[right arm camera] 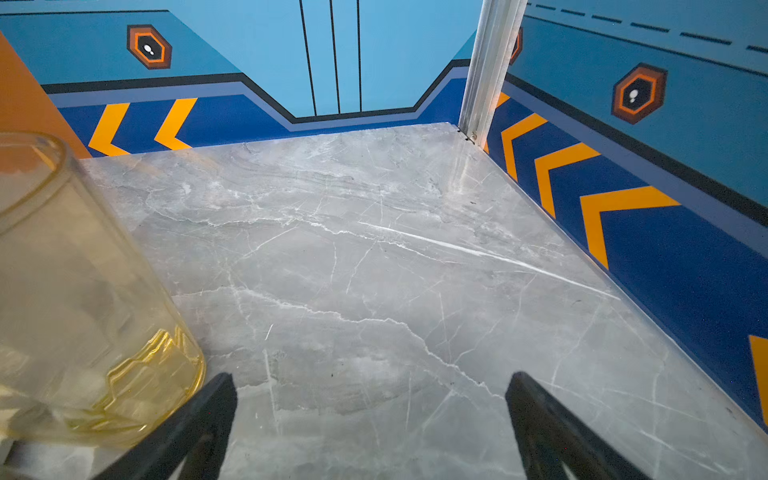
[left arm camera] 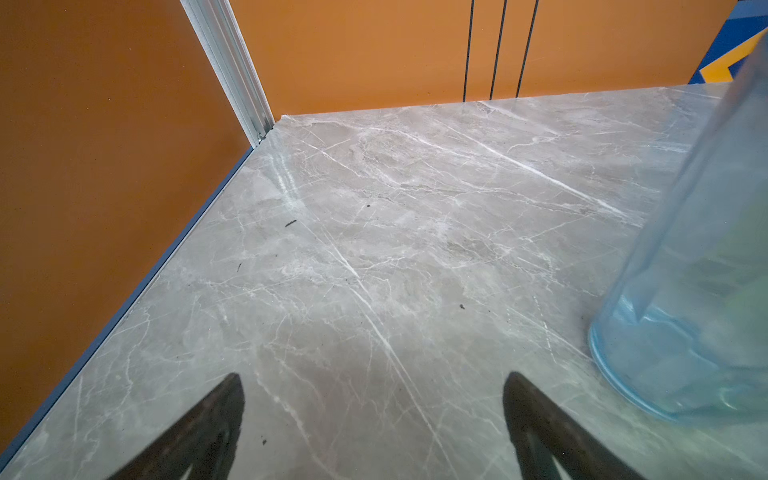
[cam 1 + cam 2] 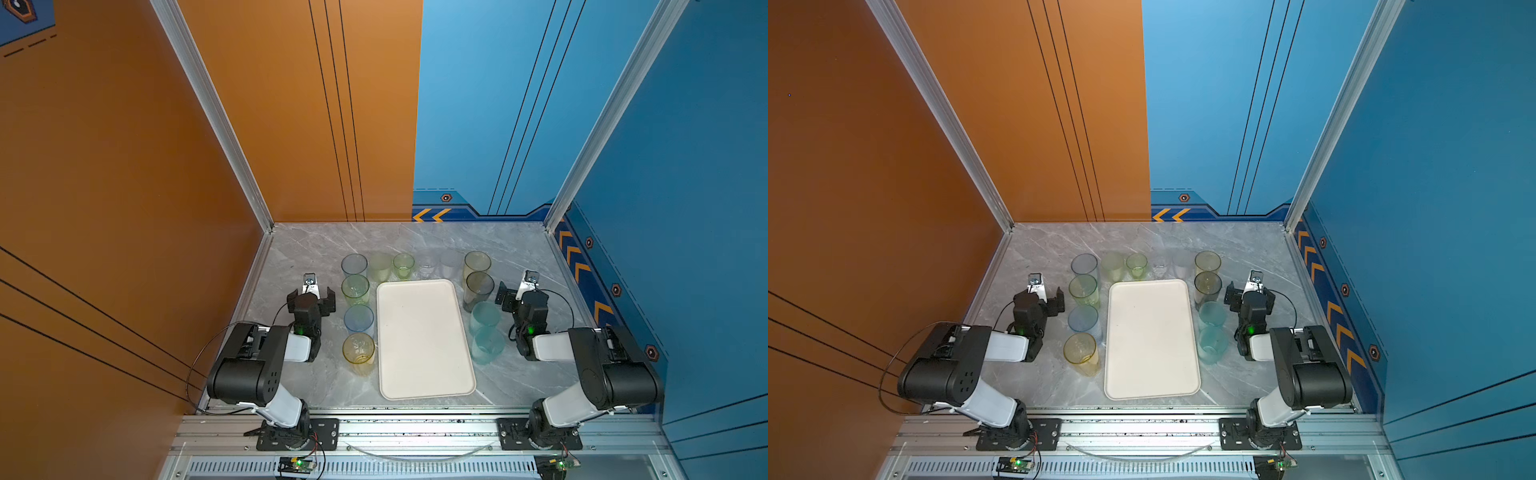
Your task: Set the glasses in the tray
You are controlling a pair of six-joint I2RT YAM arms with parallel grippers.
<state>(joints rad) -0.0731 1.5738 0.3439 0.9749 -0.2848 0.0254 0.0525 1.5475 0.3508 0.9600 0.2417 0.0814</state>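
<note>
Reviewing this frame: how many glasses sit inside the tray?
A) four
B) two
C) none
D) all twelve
C: the cream-white tray is bare in both top views, and the glasses all stand on the marble table along its left, right and far edges.

Bright, even light; faint sheen on the tabletop point(image 2: 286, 187), close glasses point(image 2: 698, 291) blurred.

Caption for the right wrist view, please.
Open jaws over grey marble tabletop, a yellow glass standing close beside them.
</note>
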